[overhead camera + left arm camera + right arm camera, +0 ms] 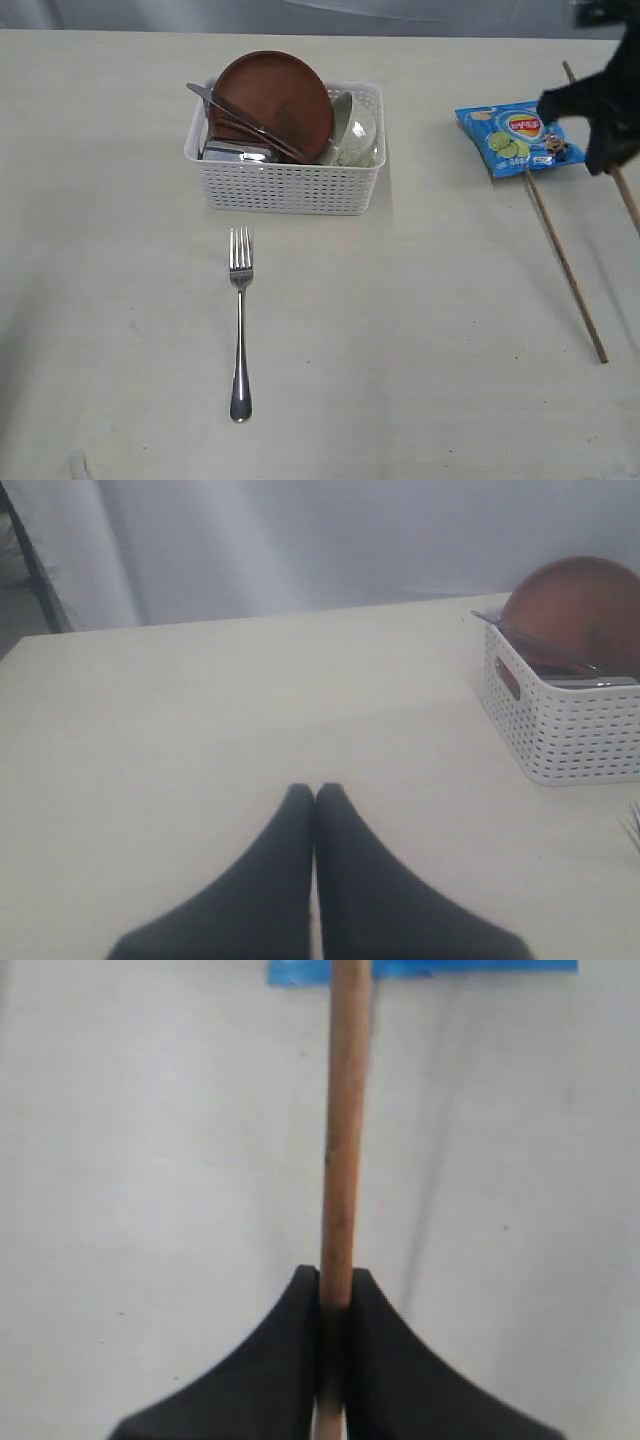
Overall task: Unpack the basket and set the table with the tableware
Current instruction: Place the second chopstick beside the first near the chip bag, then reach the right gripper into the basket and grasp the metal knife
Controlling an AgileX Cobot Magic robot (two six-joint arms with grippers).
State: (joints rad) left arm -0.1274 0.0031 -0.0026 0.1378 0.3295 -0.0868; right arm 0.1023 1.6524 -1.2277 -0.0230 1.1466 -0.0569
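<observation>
The white basket (pixel 290 185) stands at the back middle of the table (pixel 400 350). In it lean the brown plate (pixel 275 100), a knife (pixel 240 115), a steel cup (pixel 238 152) and a pale bowl (pixel 355 130). A silver fork (pixel 240 330) lies in front of the basket. My right gripper (pixel 608 160) (pixel 335 1285) is shut on one wooden chopstick (pixel 628 205) (pixel 340 1140). A second chopstick (pixel 565 262) lies on the table beside it. My left gripper (pixel 315 792) is shut on nothing, high over bare table left of the basket (pixel 565 730).
A blue chip bag (pixel 515 135) lies at the back right, touching the upper end of the lying chopstick. The bag's edge (pixel 420 968) shows beyond the held chopstick. The fork's tines (pixel 633 825) peek in at the left wrist view's edge.
</observation>
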